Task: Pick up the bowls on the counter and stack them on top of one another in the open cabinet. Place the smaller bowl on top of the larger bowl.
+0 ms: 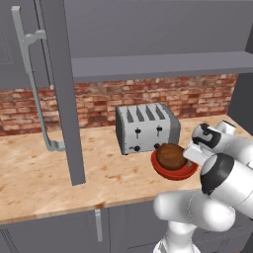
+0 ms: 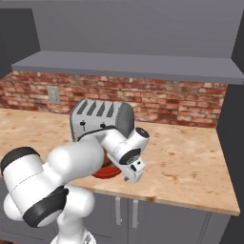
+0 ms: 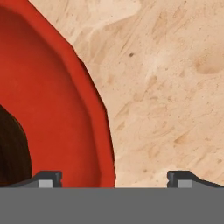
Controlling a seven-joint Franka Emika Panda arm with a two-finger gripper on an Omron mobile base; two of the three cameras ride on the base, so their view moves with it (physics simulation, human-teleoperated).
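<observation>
The cabinet (image 1: 158,66) stands above and behind the gripper, with a flat grey shelf and its door (image 1: 62,94) swung open well to the gripper's left, the bar handle (image 1: 34,89) on the door's outer face. The counter (image 1: 49,173) lies directly beneath the gripper; bare wood-grain surface is visible under the right fingertip in the hand view. The toaster (image 1: 146,127) sits on the counter just behind and to the left of the gripper, against the brick wall (image 2: 167,102). The red bowl (image 1: 173,170) rests on the counter in front of the toaster, directly below the gripper. The brown bowl (image 1: 170,155) sits inside the red bowl, to the gripper's left. The gripper (image 3: 114,178) is spread wide: its fingertips (image 3: 49,178) straddle the red bowl's rim, one over the bowl's inside and the other over bare counter, and nothing is clamped between them
</observation>
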